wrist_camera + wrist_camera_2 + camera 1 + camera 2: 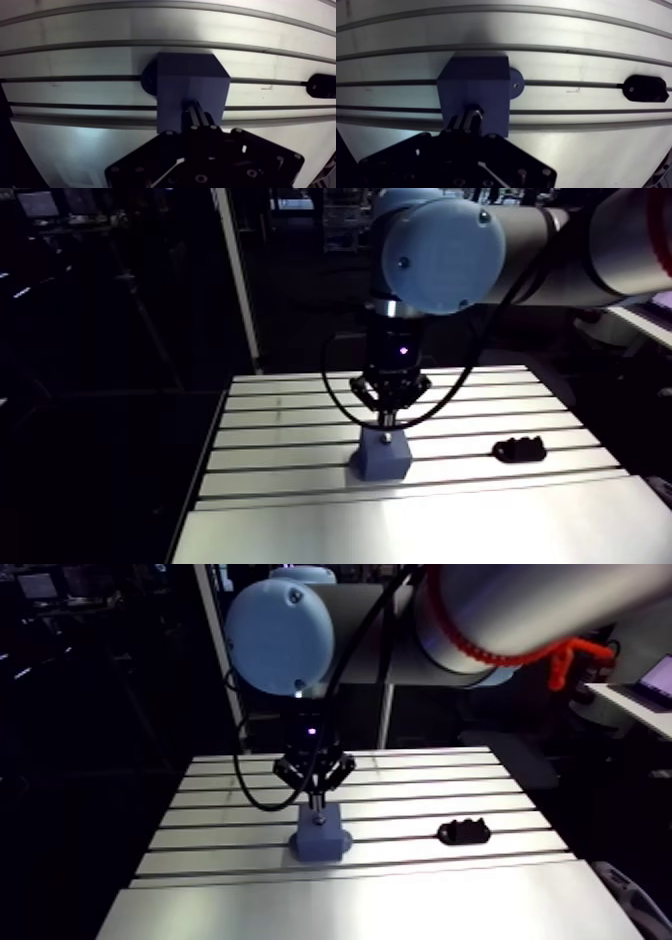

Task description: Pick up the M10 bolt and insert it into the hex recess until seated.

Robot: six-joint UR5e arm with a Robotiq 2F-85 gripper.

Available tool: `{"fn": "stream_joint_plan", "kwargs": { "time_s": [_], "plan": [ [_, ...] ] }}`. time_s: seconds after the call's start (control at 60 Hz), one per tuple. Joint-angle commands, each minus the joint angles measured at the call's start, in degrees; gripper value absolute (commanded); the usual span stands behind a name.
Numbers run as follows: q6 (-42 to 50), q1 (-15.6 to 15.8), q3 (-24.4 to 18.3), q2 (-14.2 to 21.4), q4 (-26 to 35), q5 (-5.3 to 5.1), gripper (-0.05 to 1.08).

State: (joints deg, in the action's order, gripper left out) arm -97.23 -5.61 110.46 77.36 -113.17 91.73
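A blue-grey block (381,458) stands on the slotted aluminium table (300,438), bolted through a round foot tab (516,84). My gripper (387,420) hangs straight above the block, fingers (196,114) drawn together on the M10 bolt (472,111), which points down at the block's top face. In the arm view the bolt's lower end (317,812) reaches the top of the block. The hex recess is hidden beneath the bolt and fingers, so I cannot tell how deep the bolt sits.
A small black fixture (520,450) lies on the table to the block's right, over the same slot (576,84). A smooth metal sheet (420,533) covers the table's near part. The table's left edge (200,478) drops into darkness.
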Motion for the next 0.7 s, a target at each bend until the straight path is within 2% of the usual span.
{"fn": "stream_joint_plan", "kwargs": {
  "time_s": [0.017,0.7],
  "plan": [
    [-0.6,-0.1,0.4,-0.1,-1.0,0.07,1.08],
    [-0.6,-0.4,0.6,-0.3,-0.9,0.16,1.08]
  ]
}}
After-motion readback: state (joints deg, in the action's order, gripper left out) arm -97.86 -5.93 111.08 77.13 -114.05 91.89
